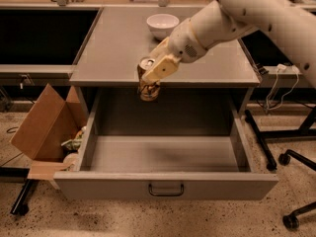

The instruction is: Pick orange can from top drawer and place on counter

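Note:
The orange can (148, 90) is upright in my gripper (151, 77), held in the air at the front edge of the counter (118, 48), above the back of the open top drawer (163, 154). The can's silver top shows above the counter edge and its orange-brown body crosses the edge in view. My gripper is shut on the can, with a cream finger (159, 68) across its side. The drawer is pulled fully out, its grey inside is bare, and its dark bar handle (166, 189) is on the front panel.
A white bowl (162, 25) stands at the back of the counter. A cardboard box (44, 125) with scraps sits on the floor left of the drawer. Chair legs and wheels (289, 157) stand to the right. A light wooden bench runs behind.

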{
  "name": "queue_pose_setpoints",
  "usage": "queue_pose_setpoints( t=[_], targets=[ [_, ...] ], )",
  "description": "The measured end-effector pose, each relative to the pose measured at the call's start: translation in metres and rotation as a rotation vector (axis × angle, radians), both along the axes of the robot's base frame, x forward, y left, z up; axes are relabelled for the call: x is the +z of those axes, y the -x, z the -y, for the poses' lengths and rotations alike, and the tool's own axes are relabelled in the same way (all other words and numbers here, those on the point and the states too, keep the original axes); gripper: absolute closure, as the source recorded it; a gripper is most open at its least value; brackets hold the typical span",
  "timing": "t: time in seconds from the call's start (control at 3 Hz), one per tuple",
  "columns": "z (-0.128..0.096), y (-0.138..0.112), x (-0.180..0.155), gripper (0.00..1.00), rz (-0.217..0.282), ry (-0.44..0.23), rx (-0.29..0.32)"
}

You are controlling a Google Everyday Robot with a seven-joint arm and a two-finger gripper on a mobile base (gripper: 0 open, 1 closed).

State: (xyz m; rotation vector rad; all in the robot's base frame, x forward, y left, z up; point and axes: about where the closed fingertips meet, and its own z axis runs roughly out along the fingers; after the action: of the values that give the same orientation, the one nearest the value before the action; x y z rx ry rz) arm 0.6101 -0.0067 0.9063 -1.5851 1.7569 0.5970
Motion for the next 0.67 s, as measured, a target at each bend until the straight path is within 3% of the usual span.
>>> queue_pose_setpoints(
  t=[0.33,0.67],
  targets=[
    [0.004,-0.019,0.042,1.00,-0.001,-0.017,-0.028],
    [0.007,-0.045,0.057,1.00,-0.017,-0.045,-0.071]
  ],
)
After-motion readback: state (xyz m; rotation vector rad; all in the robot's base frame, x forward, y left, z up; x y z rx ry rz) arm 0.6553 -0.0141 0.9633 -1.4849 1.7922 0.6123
